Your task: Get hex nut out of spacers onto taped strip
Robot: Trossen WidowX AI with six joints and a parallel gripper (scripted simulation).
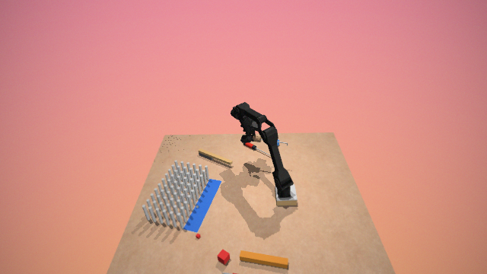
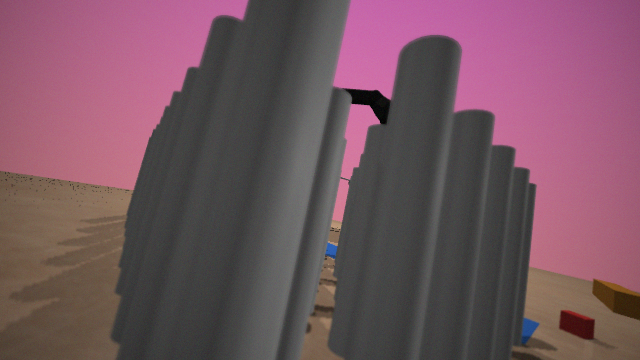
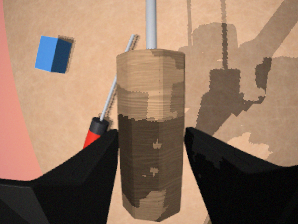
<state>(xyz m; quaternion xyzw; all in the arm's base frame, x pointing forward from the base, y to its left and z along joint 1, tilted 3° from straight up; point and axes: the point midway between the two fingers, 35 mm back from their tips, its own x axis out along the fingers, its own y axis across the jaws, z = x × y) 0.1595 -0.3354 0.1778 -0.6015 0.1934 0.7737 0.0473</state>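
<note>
Your surface [image 1: 323, 228] [image 2: 60, 210] [image 3: 60, 100] is a tan, faintly mottled top with dark specks near one far corner and the arm's shadow spread across it, and around it you see only a plain backdrop shading from pink to orange. Your pincer [image 1: 249, 138] [image 3: 152, 135] is closed on a wooden handle [image 1: 257, 139] [image 3: 151, 135] with a metal shaft, held above the surface. Well apart from it, the small grey nut [image 1: 197, 207] lies on the blue strip [image 1: 207, 203] [image 2: 331, 250] in front of the upright grey spacers [image 1: 179, 194] [image 2: 425, 200].
</note>
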